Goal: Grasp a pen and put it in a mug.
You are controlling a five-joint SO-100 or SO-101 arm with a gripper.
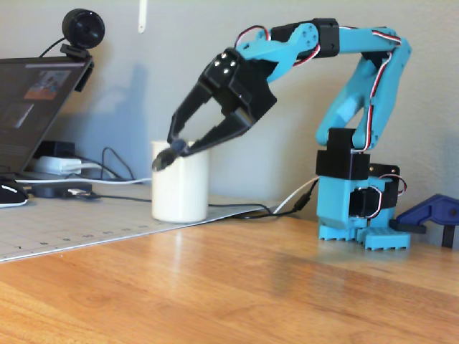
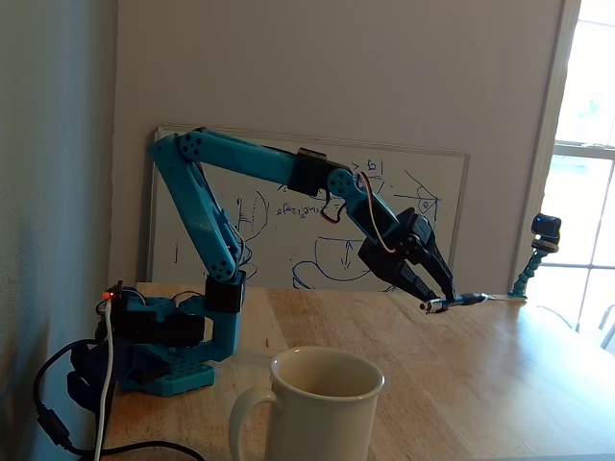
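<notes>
A white mug (image 1: 181, 188) stands on the table; in a fixed view it is in the foreground, upright and empty (image 2: 322, 408). My black gripper (image 1: 176, 147) reaches down from the blue arm (image 1: 358, 86) and is shut on a dark pen with a silver end (image 1: 164, 160). In a fixed view the gripper (image 2: 435, 303) holds the pen (image 2: 465, 299) about level above the table, sticking out to the right, beyond the mug and to its right. In a fixed view the pen end sits at the height of the mug's rim.
A laptop (image 1: 36, 107) with a webcam (image 1: 83, 29), a mouse (image 1: 10, 193), cables and a grey cutting mat (image 1: 72, 226) lie left of the mug. A blue clamp (image 1: 432, 213) sits right of the arm's base. A whiteboard (image 2: 288, 206) leans behind the arm; another webcam (image 2: 545, 230) stands by the window.
</notes>
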